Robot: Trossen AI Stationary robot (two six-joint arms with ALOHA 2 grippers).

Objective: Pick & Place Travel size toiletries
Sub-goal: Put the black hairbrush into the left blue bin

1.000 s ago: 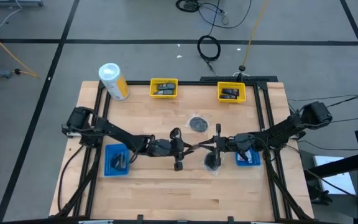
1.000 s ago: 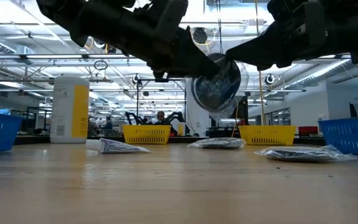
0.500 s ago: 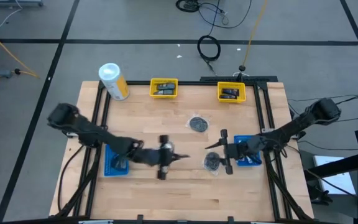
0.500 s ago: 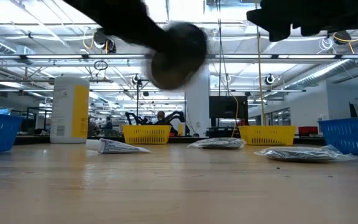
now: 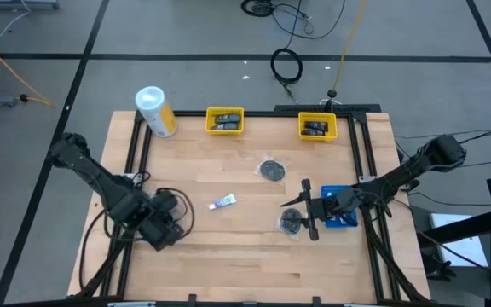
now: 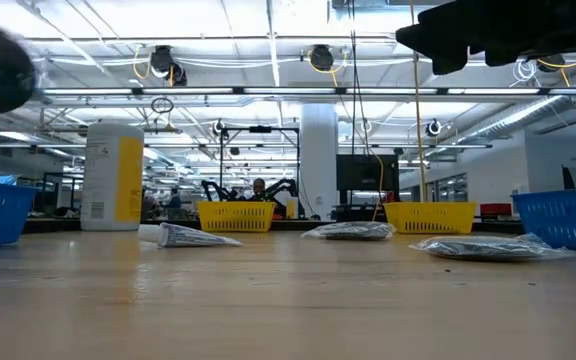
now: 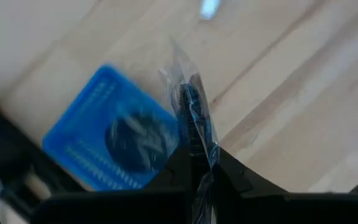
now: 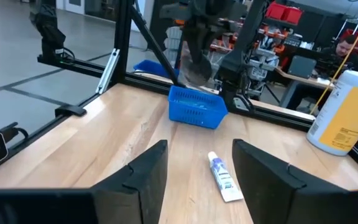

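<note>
My left gripper (image 7: pixel 197 155) is shut on a round dark disc in clear wrap (image 7: pixel 192 112), above the left blue tray (image 7: pixel 82 158), near the table's left edge (image 5: pixel 165 227). My right gripper (image 8: pixel 197 177) hangs open above the table's right half (image 5: pixel 309 209), beside a second wrapped disc (image 5: pixel 290 222) that lies flat on the wood. A third wrapped disc (image 5: pixel 271 169) lies flat farther back. A white mini tube (image 5: pixel 222 202) lies on its side mid-table (image 8: pixel 222 177). Dark items sit in both yellow trays (image 5: pixel 224 120) (image 5: pixel 317 126). My left gripper pinches the wrapped disc between its two fingers at the disc's near edge (image 7: pixel 199 144). The disc shows edge-on and sticks out past the fingertips. It is lifted clear, over the blue tray's edge. The fingers slant downward.
A big white-and-yellow canister (image 5: pixel 156 111) stands at the table's far left corner. The right blue tray (image 5: pixel 341 213) sits under my right arm. The left blue tray holds something dark (image 7: pixel 126 140). Black frame rails run along the table's left and right sides. Bare wood lies along the near edge.
Both grippers met at mid-table on the wrapped disc. My right gripper then drew back just a little and stayed there. My left gripper carried the disc toward the table's left edge, to above the left blue tray. The white tube came into sight.
</note>
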